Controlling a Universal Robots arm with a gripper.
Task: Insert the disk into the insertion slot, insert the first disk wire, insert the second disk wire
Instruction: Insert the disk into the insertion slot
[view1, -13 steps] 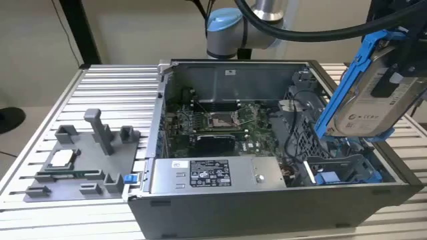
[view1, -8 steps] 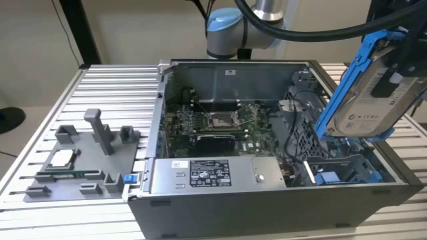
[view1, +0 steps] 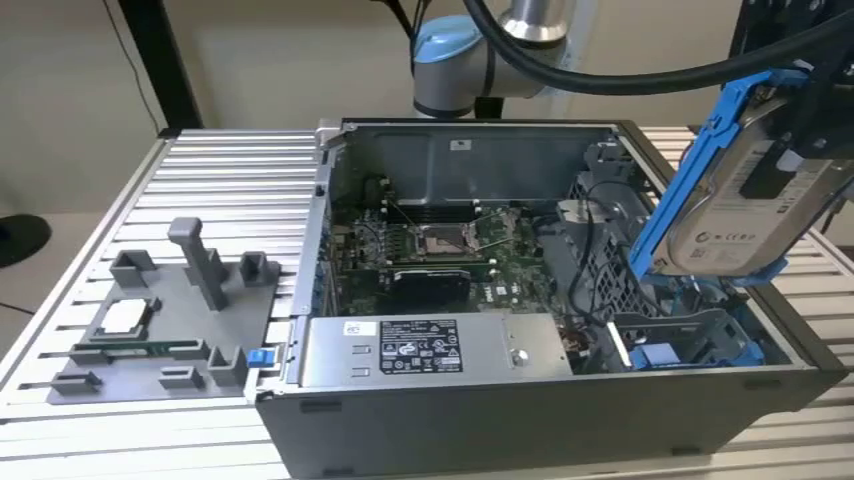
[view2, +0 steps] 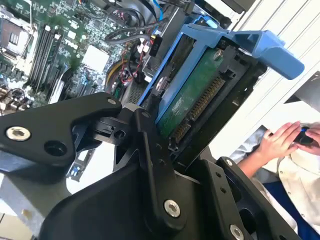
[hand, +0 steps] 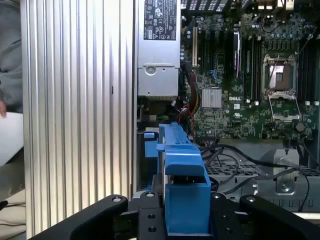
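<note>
Hand clamps the disk, holding it upright and raised above the insertion slot.

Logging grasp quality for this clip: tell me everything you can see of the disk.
The disk is a silver-grey metal hard drive with a white printed label, clipped in a bright blue plastic carrier frame. In the second wrist view its green circuit board and connector row show. It hangs upright above the open computer case, near the insertion slot but not in it. The gripper is shut on it; nothing else touches it.
</note>
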